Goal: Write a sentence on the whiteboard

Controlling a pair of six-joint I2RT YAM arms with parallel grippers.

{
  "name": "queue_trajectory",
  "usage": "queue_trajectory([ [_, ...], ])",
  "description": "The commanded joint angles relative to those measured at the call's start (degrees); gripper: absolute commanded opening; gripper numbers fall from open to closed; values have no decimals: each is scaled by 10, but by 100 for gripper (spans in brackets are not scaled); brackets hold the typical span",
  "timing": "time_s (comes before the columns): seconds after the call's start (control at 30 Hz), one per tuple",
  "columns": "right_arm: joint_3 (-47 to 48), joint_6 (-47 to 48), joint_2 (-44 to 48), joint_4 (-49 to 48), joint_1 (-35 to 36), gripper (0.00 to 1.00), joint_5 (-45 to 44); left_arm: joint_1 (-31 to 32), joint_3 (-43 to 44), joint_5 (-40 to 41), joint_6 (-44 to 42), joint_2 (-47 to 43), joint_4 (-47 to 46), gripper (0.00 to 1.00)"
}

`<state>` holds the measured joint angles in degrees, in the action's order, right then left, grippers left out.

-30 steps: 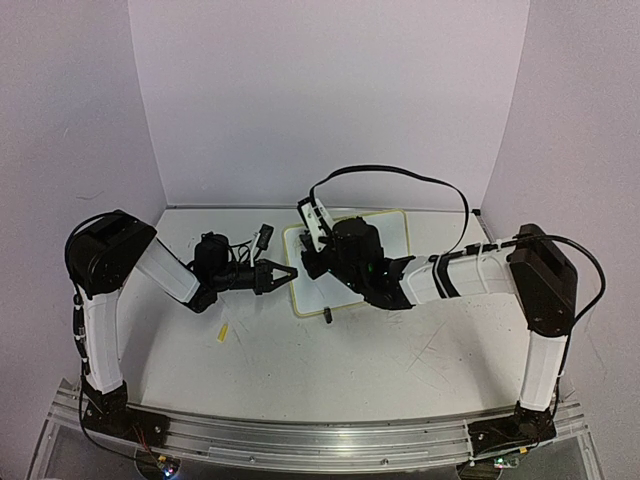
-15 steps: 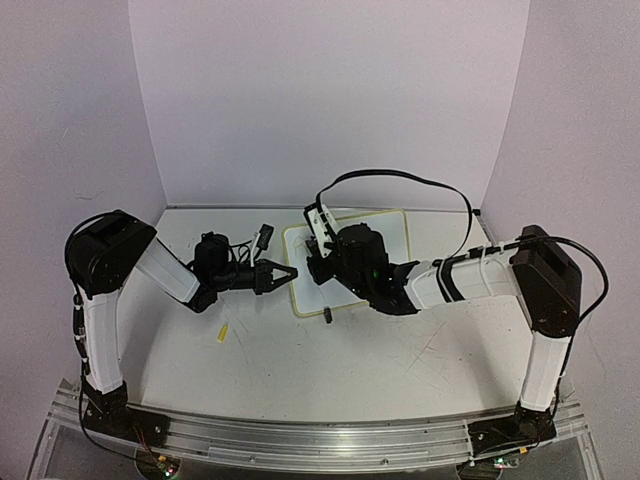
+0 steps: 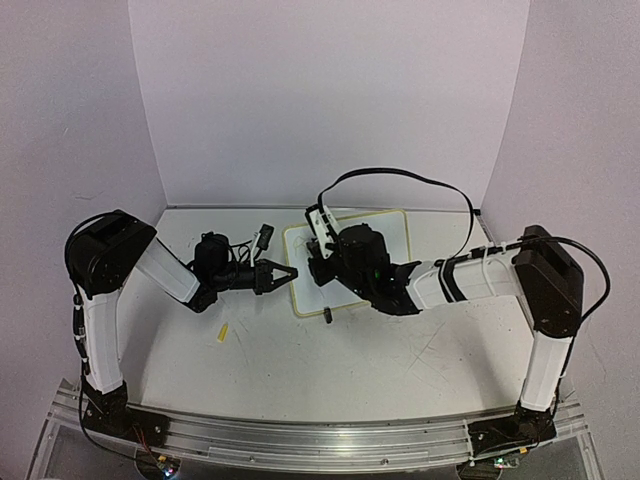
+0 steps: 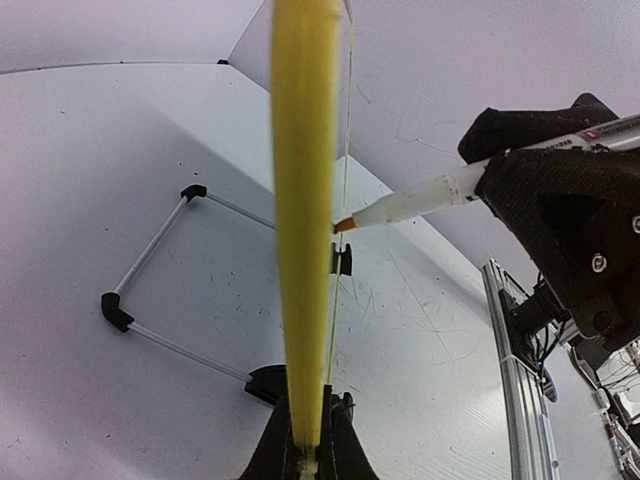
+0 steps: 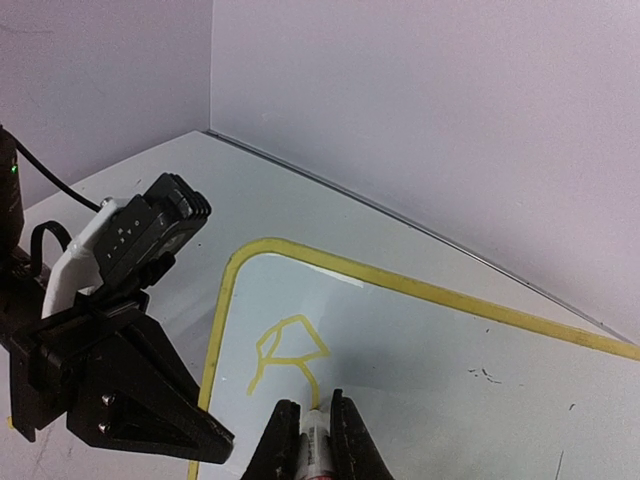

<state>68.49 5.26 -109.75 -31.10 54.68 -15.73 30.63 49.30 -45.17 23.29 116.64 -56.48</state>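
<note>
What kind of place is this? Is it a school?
Probably a robot lab booth, not a school: a left arm and right arm bolted to a metal rail, plain walls boxing in a table, and a whiteboard with yellow strokes from a marker.

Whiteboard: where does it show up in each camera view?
Top external: centre, the whiteboard partly under the right arm.
Left wrist: edge-on, a yellow vertical strip at centre.
Right wrist: lower centre and right, yellow scribble on it.
Shared landmark: the left gripper clamped on its rim.

Both arms fold inward, elbows out, left pincer [image 3: 286,272] and right pincer [image 3: 315,264] both clamped, tips nearly meeting.
</note>
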Motion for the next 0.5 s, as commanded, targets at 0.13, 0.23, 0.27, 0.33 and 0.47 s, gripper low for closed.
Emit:
queue_trajectory([
  [0.13, -12, -14, 104, 5, -14, 0, 37, -3, 2, 14, -25, -12, 41, 0],
  [0.23, -2, -26, 82, 6, -33, 0, 62, -2, 1, 14, -26, -12, 42, 0],
  [0.27, 3, -23, 76, 7, -34, 0, 63, -2, 2, 14, -26, -13, 42, 0],
  [0.33, 13, -19, 66, 7, -34, 0, 63, -2, 2, 14, -26, -14, 43, 0],
  [0.47, 27, -16, 53, 5, -35, 0, 71, -2, 2, 14, -26, -14, 44, 0],
])
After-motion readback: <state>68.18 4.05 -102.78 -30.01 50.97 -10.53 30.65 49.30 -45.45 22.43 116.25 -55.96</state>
